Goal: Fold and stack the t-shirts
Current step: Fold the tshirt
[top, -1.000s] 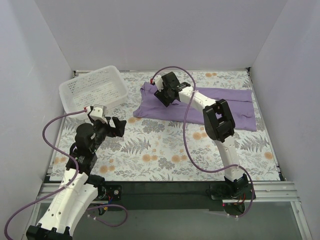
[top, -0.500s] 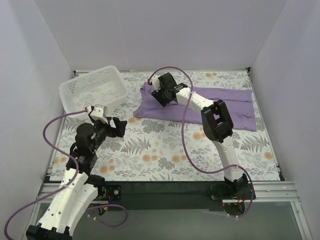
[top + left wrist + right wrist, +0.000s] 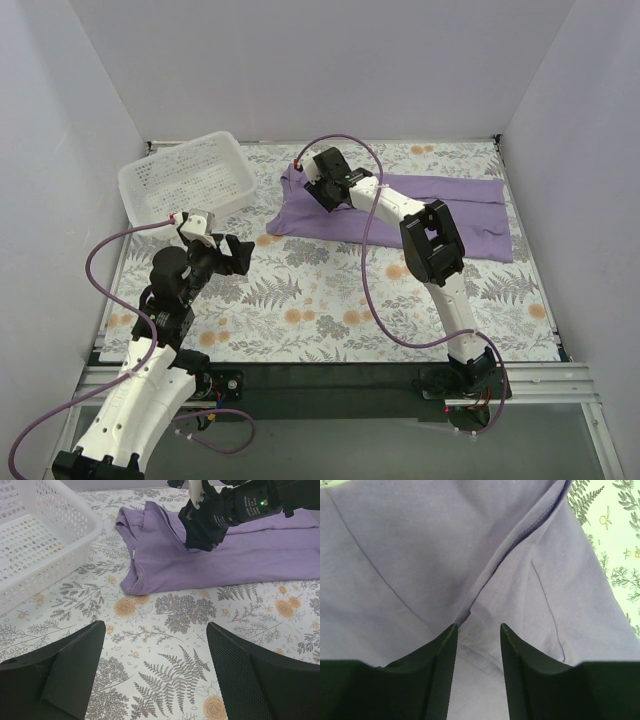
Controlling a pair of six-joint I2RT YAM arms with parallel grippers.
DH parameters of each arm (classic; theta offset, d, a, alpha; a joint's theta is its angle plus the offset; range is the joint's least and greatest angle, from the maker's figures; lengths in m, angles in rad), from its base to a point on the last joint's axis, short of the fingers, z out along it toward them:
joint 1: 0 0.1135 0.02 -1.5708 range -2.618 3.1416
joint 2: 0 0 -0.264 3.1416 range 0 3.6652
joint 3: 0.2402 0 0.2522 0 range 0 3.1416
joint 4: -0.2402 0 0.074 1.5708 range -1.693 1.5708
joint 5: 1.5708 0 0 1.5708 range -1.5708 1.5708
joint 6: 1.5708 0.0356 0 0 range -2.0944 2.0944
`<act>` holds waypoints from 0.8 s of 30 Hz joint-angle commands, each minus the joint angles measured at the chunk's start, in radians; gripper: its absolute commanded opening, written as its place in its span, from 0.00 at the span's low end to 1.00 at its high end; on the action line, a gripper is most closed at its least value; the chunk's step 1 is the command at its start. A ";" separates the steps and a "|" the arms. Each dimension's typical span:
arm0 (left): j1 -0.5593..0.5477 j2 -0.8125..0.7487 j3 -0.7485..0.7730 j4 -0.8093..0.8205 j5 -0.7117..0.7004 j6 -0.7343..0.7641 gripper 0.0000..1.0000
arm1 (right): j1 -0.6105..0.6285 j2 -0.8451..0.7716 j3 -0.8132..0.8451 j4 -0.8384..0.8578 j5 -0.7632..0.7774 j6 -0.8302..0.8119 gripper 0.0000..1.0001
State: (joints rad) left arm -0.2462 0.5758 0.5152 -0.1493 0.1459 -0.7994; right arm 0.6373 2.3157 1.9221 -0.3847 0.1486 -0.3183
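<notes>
Across the far half of the tabletop (image 3: pixel 330 290), toward 12 o'clock in the overhead view:

Item 1, t-shirt (image 3: pixel 480 210). Lavender, lying folded lengthwise in overlapping layers. Long axis runs 9 o'clock to 3 o'clock, with the neck and sleeve end at 9 o'clock. A raised fold crosses the cloth near that end.

Item 2, right hand (image 3: pixel 322 190). Directly over the 9 o'clock end of the shirt and pointing down onto it. Fingers (image 3: pixel 437 670) stand apart with a narrow gap, and the fold leads straight into that gap. No cloth is visibly pinched. The cloth lies under and between the tips, so the coming move looks like a closing pinch on that fold.

Item 3, left hand (image 3: pixel 232 255). Wide open and holding nothing, hovering over bare floral tabletop. The shirt's nearest corner lies at about 1 o'clock from it, a short reach away. This hand is the farther of the two from the shirt.

Item 4, basket (image 3: pixel 245 162). White, perforated, in the 10 o'clock corner of the tabletop, just beside the shirt's 9 o'clock end but not touching it. No clothing shows inside it.

Judgement: the right hand has the shirt in reach, while the left hand must travel toward 1 o'clock to assist.
</notes>
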 commanded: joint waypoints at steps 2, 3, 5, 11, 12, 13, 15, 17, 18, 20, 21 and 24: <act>-0.002 -0.014 0.000 0.013 0.011 0.017 0.82 | -0.001 0.024 0.014 0.043 0.020 0.001 0.42; -0.001 -0.013 0.000 0.011 0.012 0.017 0.81 | -0.001 0.024 0.014 0.043 0.022 -0.001 0.37; -0.002 -0.013 0.000 0.013 0.011 0.017 0.81 | -0.001 0.022 0.012 0.041 0.022 -0.002 0.33; -0.002 -0.014 0.000 0.013 0.012 0.019 0.81 | -0.001 0.021 0.015 0.043 0.022 -0.007 0.23; -0.002 -0.016 -0.001 0.011 0.014 0.019 0.81 | -0.001 0.016 0.014 0.043 0.022 -0.007 0.23; -0.002 -0.014 0.000 0.013 0.014 0.019 0.81 | -0.001 0.011 0.014 0.043 0.016 -0.007 0.23; -0.002 -0.014 0.000 0.013 0.015 0.019 0.81 | -0.001 -0.009 0.008 0.043 -0.017 -0.004 0.30; -0.002 -0.016 0.000 0.013 0.014 0.019 0.81 | -0.001 -0.030 0.006 0.043 -0.046 0.005 0.36; -0.002 -0.014 0.000 0.014 0.015 0.019 0.81 | -0.001 -0.035 0.006 0.043 -0.052 0.010 0.41; -0.002 -0.014 -0.001 0.013 0.017 0.019 0.81 | -0.001 -0.042 0.008 0.043 -0.066 0.016 0.43; -0.002 -0.016 0.000 0.014 0.018 0.019 0.81 | -0.002 -0.042 0.009 0.043 -0.070 0.021 0.44; -0.002 -0.014 0.000 0.013 0.017 0.019 0.81 | -0.001 -0.033 0.006 0.041 -0.083 0.027 0.45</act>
State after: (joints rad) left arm -0.2462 0.5720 0.5152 -0.1493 0.1509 -0.7952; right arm 0.6361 2.3272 1.9221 -0.3809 0.0967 -0.3122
